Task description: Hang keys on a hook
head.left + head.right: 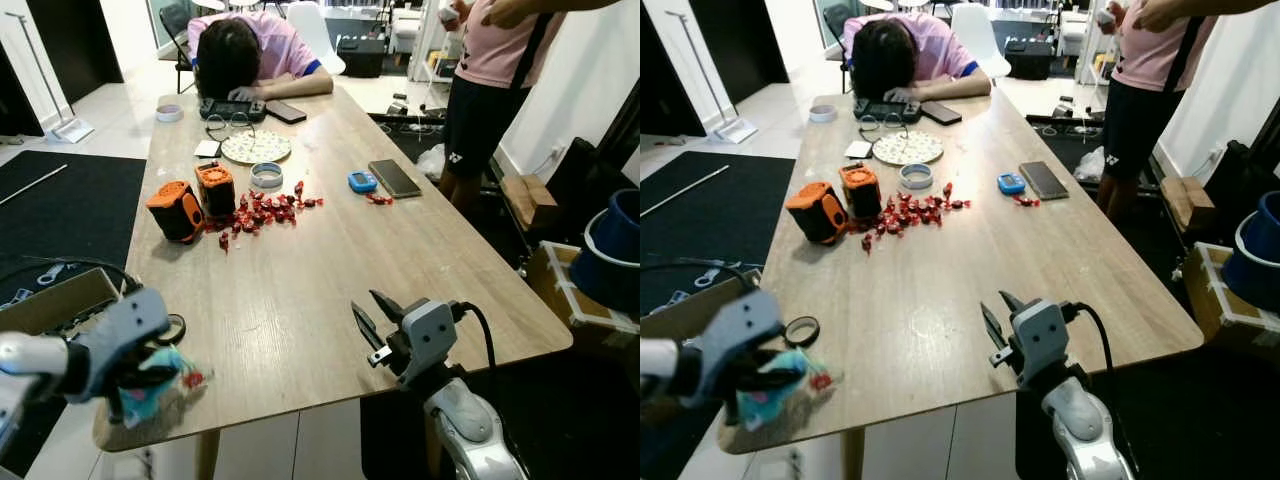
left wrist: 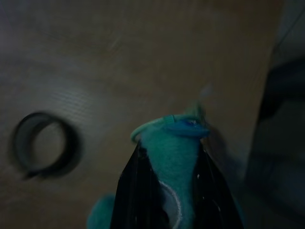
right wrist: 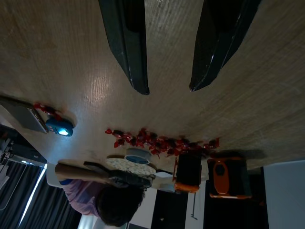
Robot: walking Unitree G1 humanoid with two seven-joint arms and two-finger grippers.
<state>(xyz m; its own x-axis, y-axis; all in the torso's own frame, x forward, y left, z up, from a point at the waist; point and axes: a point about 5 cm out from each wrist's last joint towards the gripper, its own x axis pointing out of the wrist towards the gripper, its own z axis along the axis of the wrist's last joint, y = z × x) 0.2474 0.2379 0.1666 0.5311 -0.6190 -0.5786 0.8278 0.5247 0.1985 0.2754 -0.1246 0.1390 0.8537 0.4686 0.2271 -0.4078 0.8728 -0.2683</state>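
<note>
**A:** Left gripper [image 1: 150, 385] first. Fingers clamped on a teal plush keychain [image 2: 174, 157]. In the wrist view we see the plush wedged between the two black fingers, with a blue clip at its tip poking out past them. Arm comes in from the left, low over the near left corner of the table [image 1: 300, 300]. That's where the task item sits: in the jaws, just above the table edge. Something small and red hangs beside the plush; we can't tell what it is, too blurred.

**B:** Right side?

**A:** Right gripper [image 1: 375, 320] has its fingers apart, nothing between them. It hovers over the near edge of the table, forearm rising from below, fingers pointing across the tabletop.

**B:** Near the left jaws?

**A:** A black ring [image 1: 802, 330] lies flat on the wood just beside the left gripper, apart from the plush.

**B:** Further out?

**A:** Two orange boxes [image 1: 195, 200] mid-table, red wrapped candies [image 1: 262, 212] scattered right beside them. A roll of tape [image 1: 267, 176] and a patterned plate [image 1: 256, 148] behind. Blue gadget [image 1: 362, 181] next to a dark phone [image 1: 394, 178]. One person [image 1: 250, 50] sits slumped at the far end, another person [image 1: 495, 70] stands at the right side. Open cardboard box [image 1: 55, 300] on the floor at left; contents unclear.
</note>
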